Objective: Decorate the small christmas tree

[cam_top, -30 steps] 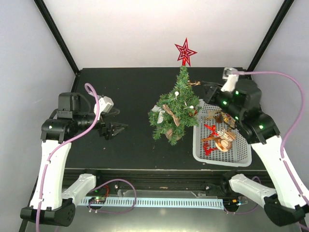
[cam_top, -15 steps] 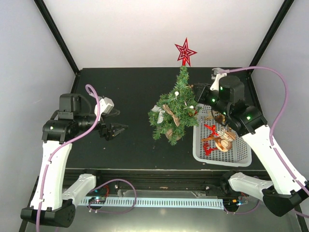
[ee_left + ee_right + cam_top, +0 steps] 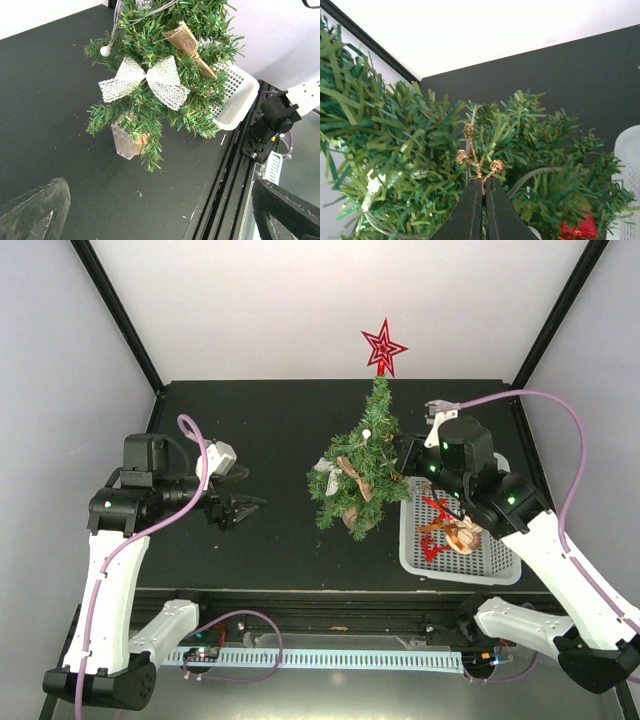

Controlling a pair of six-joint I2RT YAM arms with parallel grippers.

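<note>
The small christmas tree (image 3: pixel 358 468) stands mid-table with a red star (image 3: pixel 383 347) on its tip, a white lace bow (image 3: pixel 145 80) and a burlap ribbon (image 3: pixel 189 46) among its branches. My right gripper (image 3: pixel 405 452) is at the tree's right side, shut on the stem of a gold glitter sprig (image 3: pixel 479 161). In the right wrist view the right gripper (image 3: pixel 483 182) holds the sprig's beads against the green needles (image 3: pixel 415 155). My left gripper (image 3: pixel 250 505) hangs open left of the tree, apart from it. The left gripper (image 3: pixel 159 186) has nothing between its fingers.
A white basket (image 3: pixel 408 548) sits right of the tree, holding red and brown ornaments (image 3: pixel 450 525). The basket (image 3: pixel 236 95) shows behind the tree in the left wrist view. A clear plastic box sits low near the tree's wooden base. The table's front rail (image 3: pixel 340 605) runs along the near edge.
My right arm has swung left from over the basket to the tree's right side, carrying the gold sprig into the branches. The left arm has not moved.
</note>
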